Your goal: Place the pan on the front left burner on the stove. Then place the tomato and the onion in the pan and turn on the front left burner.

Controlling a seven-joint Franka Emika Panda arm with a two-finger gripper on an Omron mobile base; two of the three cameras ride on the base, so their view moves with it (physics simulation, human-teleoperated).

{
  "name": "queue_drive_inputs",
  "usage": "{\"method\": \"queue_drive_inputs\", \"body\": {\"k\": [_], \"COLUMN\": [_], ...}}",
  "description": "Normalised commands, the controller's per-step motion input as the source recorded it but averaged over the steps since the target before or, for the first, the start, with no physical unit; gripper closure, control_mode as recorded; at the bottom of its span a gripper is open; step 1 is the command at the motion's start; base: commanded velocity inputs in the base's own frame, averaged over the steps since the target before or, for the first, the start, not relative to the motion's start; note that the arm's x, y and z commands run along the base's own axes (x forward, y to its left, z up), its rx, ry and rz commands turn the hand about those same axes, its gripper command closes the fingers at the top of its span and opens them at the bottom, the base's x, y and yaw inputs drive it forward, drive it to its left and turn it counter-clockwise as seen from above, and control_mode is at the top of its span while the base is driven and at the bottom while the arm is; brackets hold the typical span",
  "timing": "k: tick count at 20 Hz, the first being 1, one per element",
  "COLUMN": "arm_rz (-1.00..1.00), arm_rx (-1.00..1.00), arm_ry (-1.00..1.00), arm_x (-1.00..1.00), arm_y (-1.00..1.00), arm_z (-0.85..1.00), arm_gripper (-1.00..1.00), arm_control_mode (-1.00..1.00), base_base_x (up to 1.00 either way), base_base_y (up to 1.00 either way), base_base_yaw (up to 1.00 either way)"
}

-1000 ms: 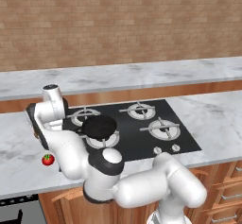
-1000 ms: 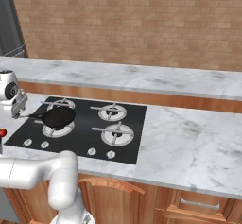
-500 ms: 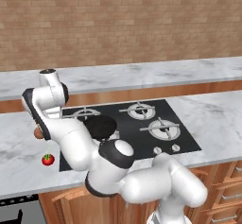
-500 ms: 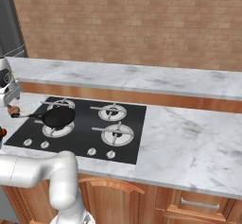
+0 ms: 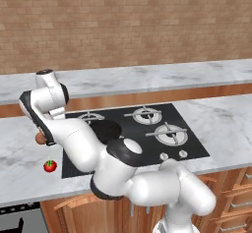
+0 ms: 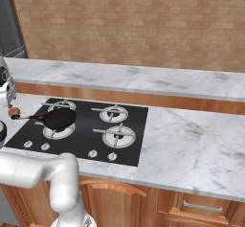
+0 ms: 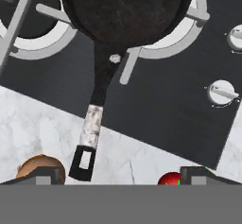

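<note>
The black pan [image 7: 127, 10] rests on the front left burner [image 7: 176, 43] of the stove [image 7: 156, 105]. Its long handle [image 7: 97, 109] reaches out over the marble counter. My gripper [image 7: 124, 176] hangs above the handle's black tip, open, with nothing between its fingers. The brown onion [image 7: 38, 165] lies on the counter by one fingertip and the red tomato [image 7: 170, 177] by the other. From the right base, the pan [image 6: 60, 118] points its handle left toward the onion [image 6: 13, 111]. The left base view has the onion [image 5: 39, 137] and tomato [image 5: 49, 166] left of the stove [image 5: 152, 129].
Two silver knobs [image 7: 221, 92] sit on the cooktop near the front left burner. Three more burners, among them the front right one [image 6: 118, 136], are bare. A raised marble ledge [image 6: 143, 80] and a brick wall run behind the counter.
My hand has risen a little and drifted left, away from the pan. The pan stays on the burner; the onion and tomato have not moved.
</note>
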Motion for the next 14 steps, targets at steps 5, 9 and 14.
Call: {"method": "queue_drive_inputs", "body": {"k": [5,9,14], "arm_rz": [0.42,0.45,0.44], "arm_rx": [-0.01,0.0,-0.01], "arm_ry": [0.0,0.0,0.0], "arm_x": [0.16,0.27,0.23], "arm_y": [0.0,0.0,0.09], "arm_z": [0.0,0.0,0.0], "arm_gripper": [-1.0,-1.0,-1.0], "arm_control_mode": [-1.0,-1.0,-1.0], "base_base_x": [0.0,0.0,0.0], "base_base_y": [0.0,0.0,0.0], "base_base_yaw": [0.0,0.0,0.0]}}
